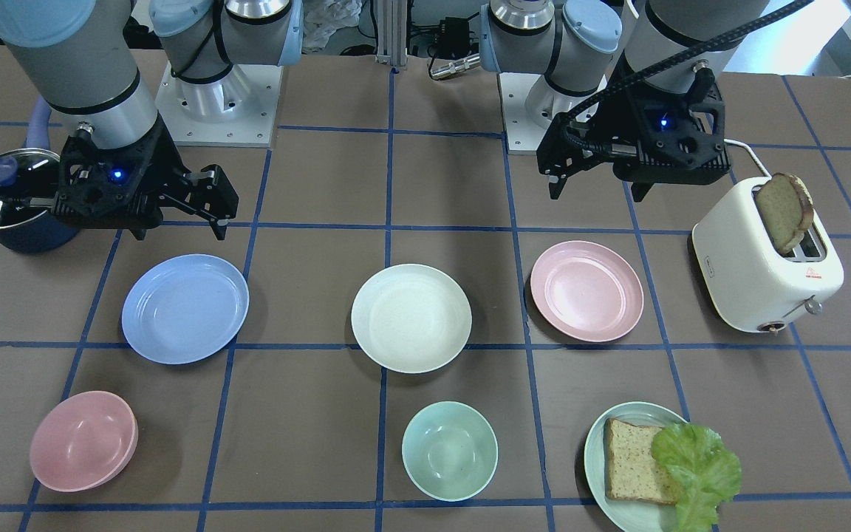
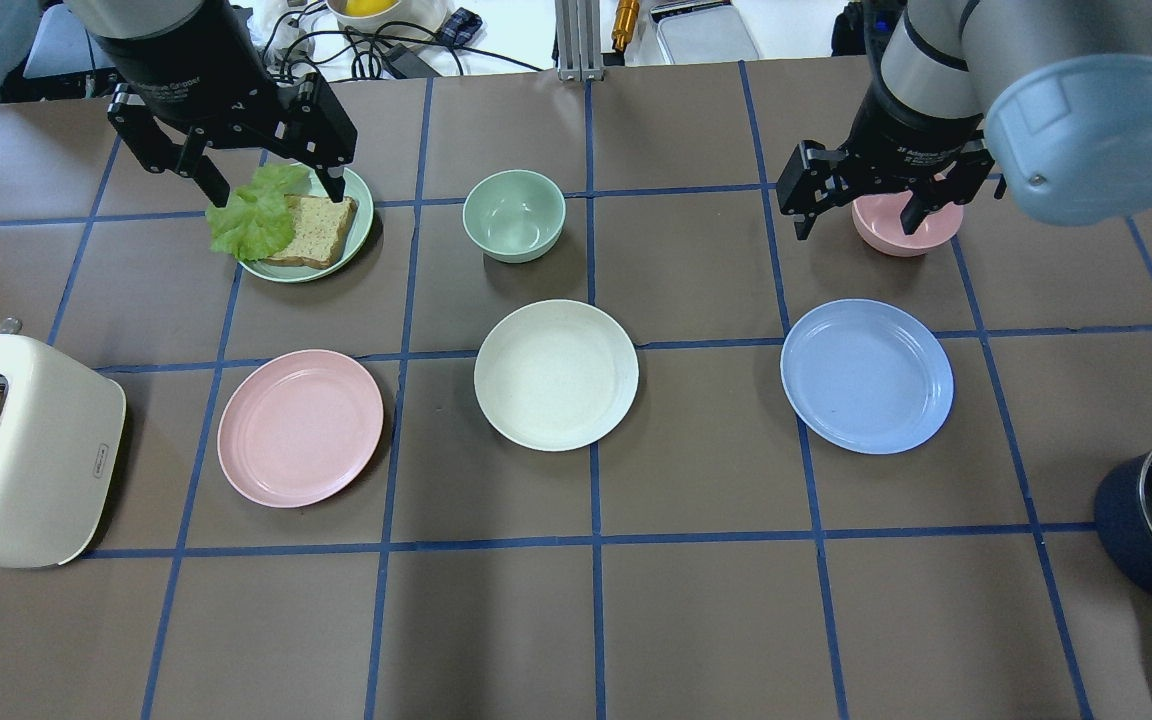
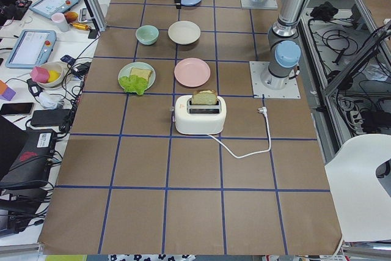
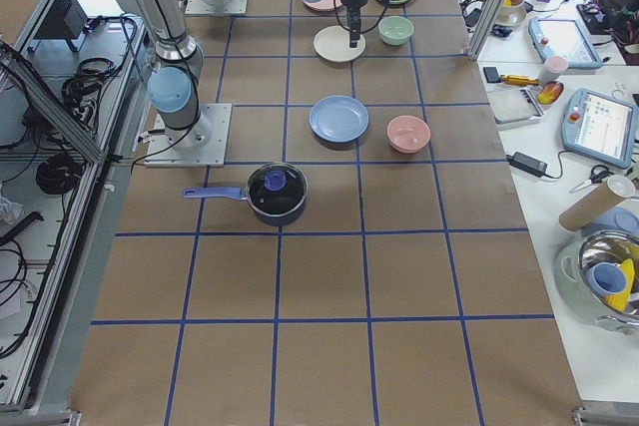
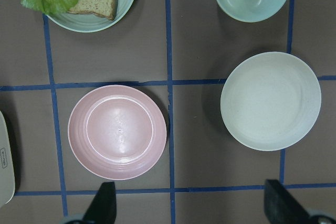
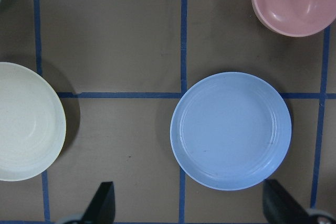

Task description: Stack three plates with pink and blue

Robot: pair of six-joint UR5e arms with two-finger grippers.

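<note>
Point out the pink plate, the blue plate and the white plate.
pink plate (image 2: 300, 428), overhead view, flat centre.
blue plate (image 2: 867, 376), overhead view, flat centre.
white plate (image 2: 556, 375), overhead view, flat centre.

Three shallow, round, matte plastic plates of equal size lie flat, right way up and empty, in one row along the length of the worktop (image 2: 696, 620). The row sits about midway between the robot's edge and the operators' edge. None is stacked, and each lies well apart from the next. The pale pink plate (image 2: 300, 427) is nearest the worktop's left end and slightly closer to the robot's edge. The cream-white plate (image 2: 556, 374) lies in the middle. The light blue plate (image 2: 867, 376), faintly ringed inside its rim, is nearest the right end.
</note>
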